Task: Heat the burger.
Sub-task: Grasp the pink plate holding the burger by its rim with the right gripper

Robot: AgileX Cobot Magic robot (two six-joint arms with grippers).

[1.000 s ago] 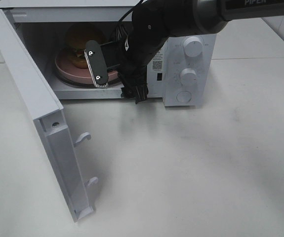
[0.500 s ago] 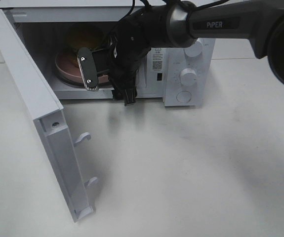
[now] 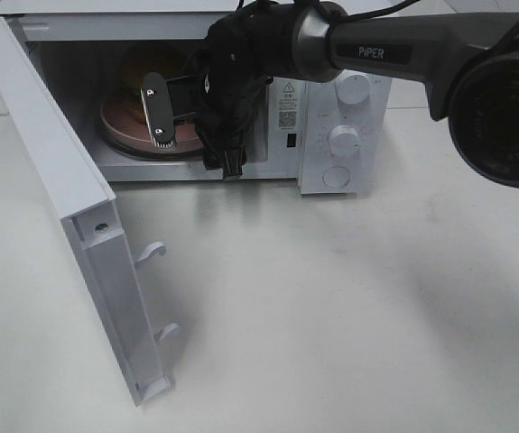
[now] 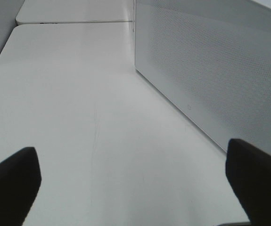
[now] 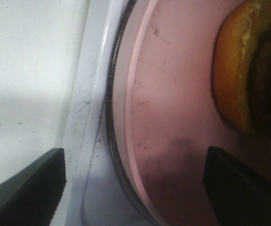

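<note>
You've got a white microwave [image 3: 331, 108] on a white table [image 3: 349, 298]; pink plate [image 5: 173, 103]; golden-brown burger [image 5: 241, 70] with a dark patty; fine dotted mesh on the door [image 4: 210, 61].

Round pink plate [image 5: 173, 117] carries the burger [image 5: 248, 70] — golden-brown bun, dark patty, yellow cheese edge. Plate rim sits just beside the white microwave sill [image 5: 90, 117]. Two dark gripper fingers [image 5: 27, 188] stand apart — the plate rim between them.

"piper" on the right arm [image 3: 394, 50]
</note>
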